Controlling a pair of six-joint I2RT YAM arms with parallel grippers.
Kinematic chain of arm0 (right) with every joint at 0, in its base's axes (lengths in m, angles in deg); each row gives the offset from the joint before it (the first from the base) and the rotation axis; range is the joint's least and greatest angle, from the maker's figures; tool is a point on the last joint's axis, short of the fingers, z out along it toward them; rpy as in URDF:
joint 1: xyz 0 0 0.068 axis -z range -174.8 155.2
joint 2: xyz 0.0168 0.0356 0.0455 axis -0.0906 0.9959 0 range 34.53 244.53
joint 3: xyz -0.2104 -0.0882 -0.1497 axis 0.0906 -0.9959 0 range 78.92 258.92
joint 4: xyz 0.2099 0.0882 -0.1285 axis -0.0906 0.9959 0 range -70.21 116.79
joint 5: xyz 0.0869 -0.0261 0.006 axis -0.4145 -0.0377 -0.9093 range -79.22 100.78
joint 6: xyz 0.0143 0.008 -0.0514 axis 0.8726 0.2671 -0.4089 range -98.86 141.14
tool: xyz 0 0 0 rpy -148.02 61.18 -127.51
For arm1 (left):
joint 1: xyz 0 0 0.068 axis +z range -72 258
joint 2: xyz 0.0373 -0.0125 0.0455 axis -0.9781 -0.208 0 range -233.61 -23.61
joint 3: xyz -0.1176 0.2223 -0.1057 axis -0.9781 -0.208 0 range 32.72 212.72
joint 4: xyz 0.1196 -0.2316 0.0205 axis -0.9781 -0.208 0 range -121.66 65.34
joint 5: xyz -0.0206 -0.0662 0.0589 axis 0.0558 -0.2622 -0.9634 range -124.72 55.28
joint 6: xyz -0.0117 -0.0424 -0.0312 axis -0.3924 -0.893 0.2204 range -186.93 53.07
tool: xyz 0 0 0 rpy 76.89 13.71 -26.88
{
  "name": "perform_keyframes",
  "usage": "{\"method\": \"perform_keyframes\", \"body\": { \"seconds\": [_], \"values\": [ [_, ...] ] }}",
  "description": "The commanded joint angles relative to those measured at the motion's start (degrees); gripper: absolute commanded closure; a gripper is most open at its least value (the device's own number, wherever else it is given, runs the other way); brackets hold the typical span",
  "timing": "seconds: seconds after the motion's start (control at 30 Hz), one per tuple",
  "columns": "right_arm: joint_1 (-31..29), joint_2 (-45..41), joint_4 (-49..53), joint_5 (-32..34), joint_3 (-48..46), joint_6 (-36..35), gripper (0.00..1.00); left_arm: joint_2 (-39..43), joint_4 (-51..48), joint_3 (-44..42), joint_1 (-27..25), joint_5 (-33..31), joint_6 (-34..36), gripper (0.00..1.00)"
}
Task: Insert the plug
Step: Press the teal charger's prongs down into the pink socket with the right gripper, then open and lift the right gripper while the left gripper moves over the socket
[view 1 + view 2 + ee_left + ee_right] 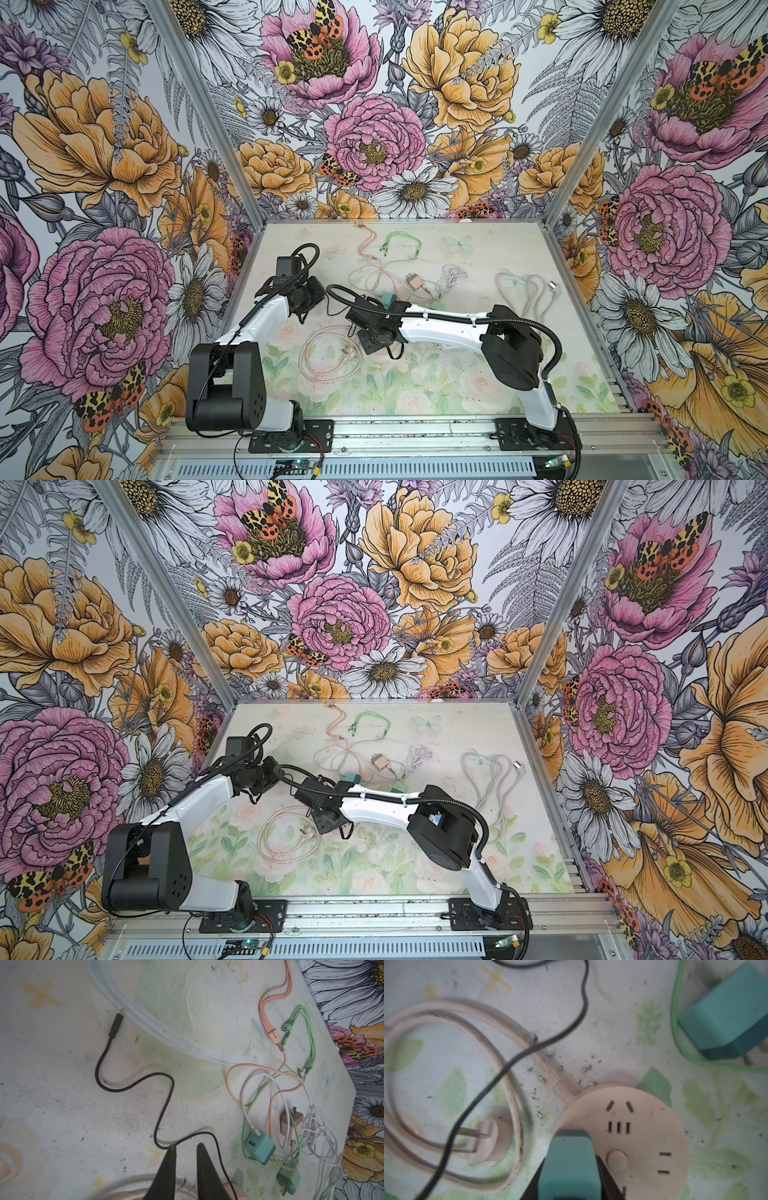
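one boxy teal plug point(571, 1159) tight between right jaws at pink socket point(643, 1132); left jaws apart

We're looking into a robotics lab test cell, no question: a booth of floral-printed wall panels point(374, 124) held in bare aluminium posts point(208, 112), open toward the camera. Two white-and-black machines, the left arm point(257, 316) and the right arm point(440, 328), sit bolted through black base plates point(324, 428) onto an aluminium rail point(415, 432) along the front edge. Loose wiring and a small lit circuit board point(297, 462) sit just below it, and the flower-printed counter point(415, 374) is scuffed and speckled with grime.
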Motion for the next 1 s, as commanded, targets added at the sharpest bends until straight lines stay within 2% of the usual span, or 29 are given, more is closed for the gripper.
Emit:
{"method": "perform_keyframes", "body": {
  "seconds": [0.0, 0.33, 0.53, 0.63, 0.73, 0.9, 0.97],
  "values": [
    [0.4, 3.4, 7.8, -1.2, -2.3, 1.9, 0.61, 1.0, -0.1, 1.3, -0.3, 1.0, 1.4, 0.79],
    [0.0, 1.2, 8.1, 0.1, -0.9, 2.1, 0.62, 1.6, -0.1, 0.8, 0.0, 1.1, 2.1, 0.78],
    [-1.1, -4.2, 8.1, -0.5, -1.9, 1.7, 0.53, 2.1, -0.2, 1.0, 0.0, 1.7, 2.1, 0.78],
    [-1.6, -7.2, 8.1, -1.5, -3.9, 1.6, 0.4, 2.6, -0.8, 1.6, -0.1, 2.1, 2.0, 0.77],
    [-2.2, -10.6, 8.1, -1.4, -6.3, 1.5, 0.38, 2.9, -2.6, 3.1, -0.6, 2.1, 2.6, 0.76],
    [-1.5, -19.9, 8.1, 2.0, -12.4, 2.7, 0.45, 4.7, -7.5, 5.8, -3.3, 0.5, 4.6, 0.76],
    [0.6, -23.7, 7.9, 3.9, -15.6, 3.2, 0.58, 6.7, -10.1, 6.3, -5.2, -1.2, 5.5, 0.76]
  ]
}}
